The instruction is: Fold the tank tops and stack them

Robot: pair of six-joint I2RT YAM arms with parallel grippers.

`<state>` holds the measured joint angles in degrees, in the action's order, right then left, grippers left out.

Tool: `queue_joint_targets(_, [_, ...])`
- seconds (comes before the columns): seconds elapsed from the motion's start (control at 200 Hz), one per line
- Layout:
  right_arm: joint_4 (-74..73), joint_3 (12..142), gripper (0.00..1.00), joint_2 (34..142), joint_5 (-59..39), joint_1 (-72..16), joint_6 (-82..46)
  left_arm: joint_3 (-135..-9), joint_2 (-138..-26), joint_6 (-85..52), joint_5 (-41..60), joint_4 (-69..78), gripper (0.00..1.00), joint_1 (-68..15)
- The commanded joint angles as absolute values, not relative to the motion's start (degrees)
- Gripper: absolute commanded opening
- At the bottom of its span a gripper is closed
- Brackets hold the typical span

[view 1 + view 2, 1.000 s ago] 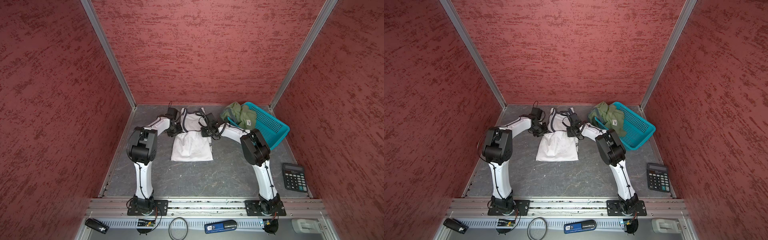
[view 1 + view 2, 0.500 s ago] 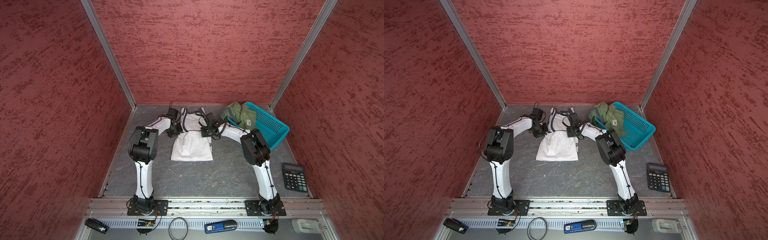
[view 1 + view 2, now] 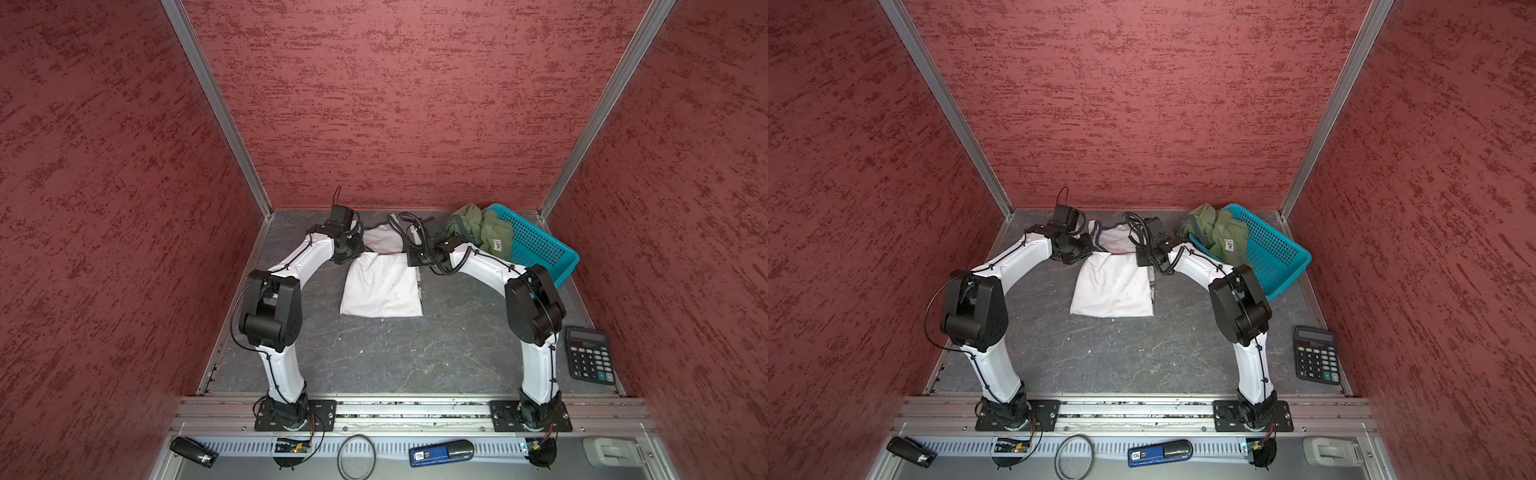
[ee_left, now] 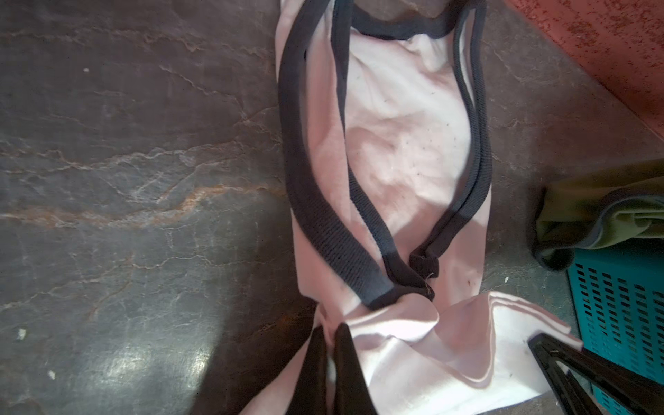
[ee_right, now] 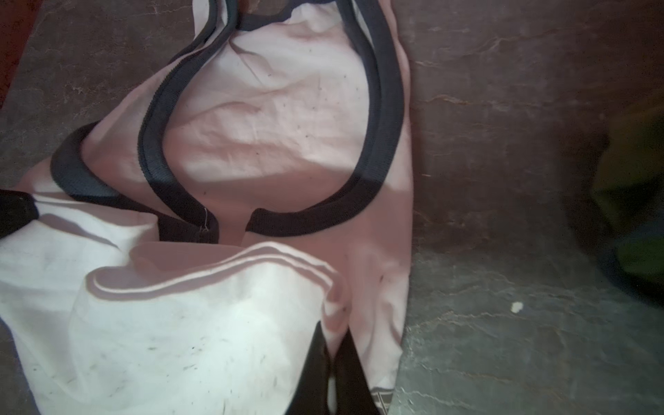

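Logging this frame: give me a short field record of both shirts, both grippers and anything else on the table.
white tank top: on the table between the two arms, partly folded
green tank top: bunched and unfolded, draped over the rim of the basket
left gripper: shut, pinching one side edge of the white tank top
right gripper: shut, pinching the opposite side edge
calculator: on the table's right side, apart from both shirts
stack: not yet begun
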<state>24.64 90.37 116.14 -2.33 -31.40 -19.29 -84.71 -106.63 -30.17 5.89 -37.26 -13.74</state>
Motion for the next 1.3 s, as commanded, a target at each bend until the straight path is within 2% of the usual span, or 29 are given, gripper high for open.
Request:
queue_joint_targets(0.0, [23.3, 88.5, 0.0, 115.2, 0.4, -30.6, -20.6, -84.0, -108.1, -30.6, 5.7, -36.6, 0.06, -13.7])
queue_joint_targets(0.09, [23.1, 89.0, 0.0, 116.8, 0.0, -30.0, -20.5, -84.5, -110.3, -30.5, 5.8, -36.8, 0.13, -13.6])
queue_joint_targets(0.185, [22.8, 90.4, 0.0, 119.7, -0.6, -29.6, -19.7, -85.5, -112.9, -30.9, 4.9, -38.1, 0.26, -13.5])
queue_joint_targets(0.291, [23.3, 93.4, 0.0, 123.3, -1.0, -29.3, -18.6, -85.6, -114.1, -32.0, 4.5, -39.0, 0.35, -12.8])
queue_joint_targets(0.456, [24.7, 96.7, 0.0, 126.4, 0.6, -29.3, -17.2, -84.3, -112.0, -32.2, 4.8, -38.1, 0.5, -12.1])
queue_joint_targets(0.571, [24.6, 97.3, 0.06, 126.8, 1.3, -29.0, -16.5, -83.2, -109.5, -31.9, 4.9, -38.0, 0.59, -12.1])
queue_joint_targets(0.832, [27.2, 96.5, 0.46, 124.1, 1.5, -28.9, -16.2, -73.8, -100.2, -33.2, 6.3, -36.6, 0.71, -12.2])
queue_joint_targets(0.967, [24.5, 87.6, 0.59, 115.8, -1.5, -28.9, -17.8, -64.3, -91.5, -34.1, 7.4, -35.3, 0.75, -12.5])
queue_joint_targets(1.172, [17.6, 70.5, 0.63, 105.3, -7.4, -28.9, -22.7, -49.4, -78.9, -36.7, 10.0, -32.9, 0.78, -13.0])
queue_joint_targets(1.292, [14.1, 64.2, 0.58, 103.3, -10.4, -29.2, -25.2, -44.0, -75.5, -38.0, 11.7, -30.8, 0.79, -13.2])
